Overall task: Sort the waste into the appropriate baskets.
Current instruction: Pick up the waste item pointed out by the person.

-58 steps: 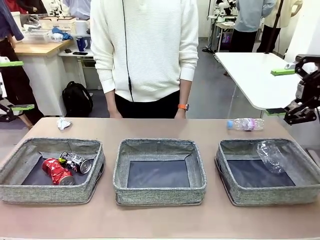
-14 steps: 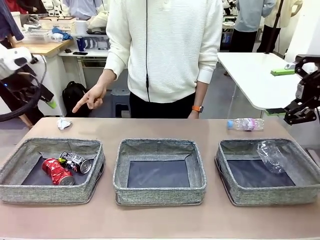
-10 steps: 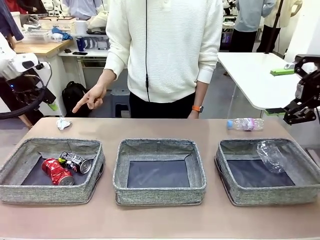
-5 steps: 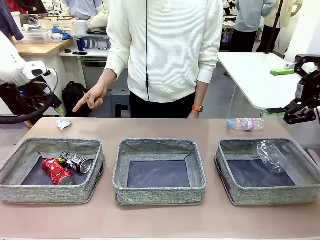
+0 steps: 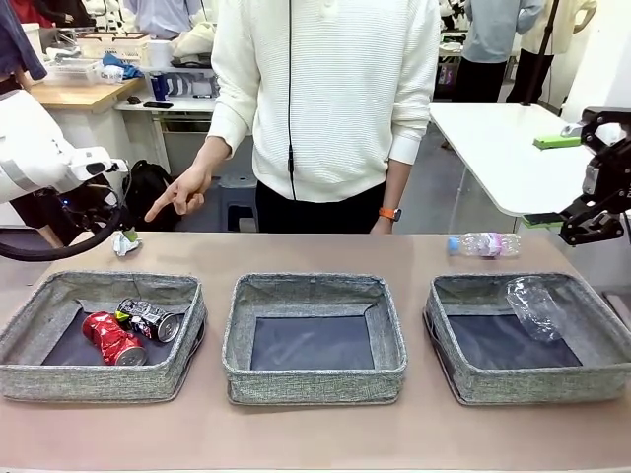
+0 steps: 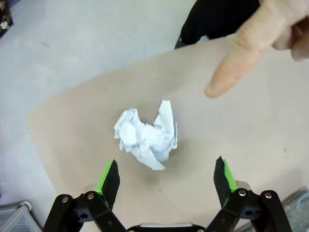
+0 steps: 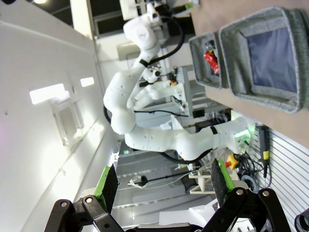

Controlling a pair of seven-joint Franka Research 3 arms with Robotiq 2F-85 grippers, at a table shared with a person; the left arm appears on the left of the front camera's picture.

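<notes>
The robot's left hand (image 6: 166, 169) hovers released and empty over a white paper wad (image 6: 147, 137), its two green-padded fingers spread wide with the crumpled paper between and just beyond their tips in the left wrist view, apart from both. The wad lies on the brown counter (image 5: 315, 434) near its far corner, at the middle left of the front frame, just beyond the left basket (image 5: 59, 379). A person in a white sweater stands at the counter's far side, and the person's pointing hand (image 5: 182, 192) aims an outstretched index finger down toward the wad from the upper right of the wrist frame, above the paper and not touching it. Three grey woven baskets sit in a row across the lower half of the front frame. The left one holds a crushed red can (image 5: 110, 340) and a crushed dark can (image 5: 150, 319), lying against each other near its right wall. The middle basket (image 5: 315, 384) shows its dark bottom. The right basket (image 5: 532, 384) holds a clear plastic bottle (image 5: 532, 305) leaning against the middle of its far wall. A second clear bottle (image 5: 483, 244) lies on its side on the counter just behind that basket. The robot's right hand (image 7: 163, 169) hangs at the right edge of the front frame, raised off the counter, fingers parted and grasping nothing.
</notes>
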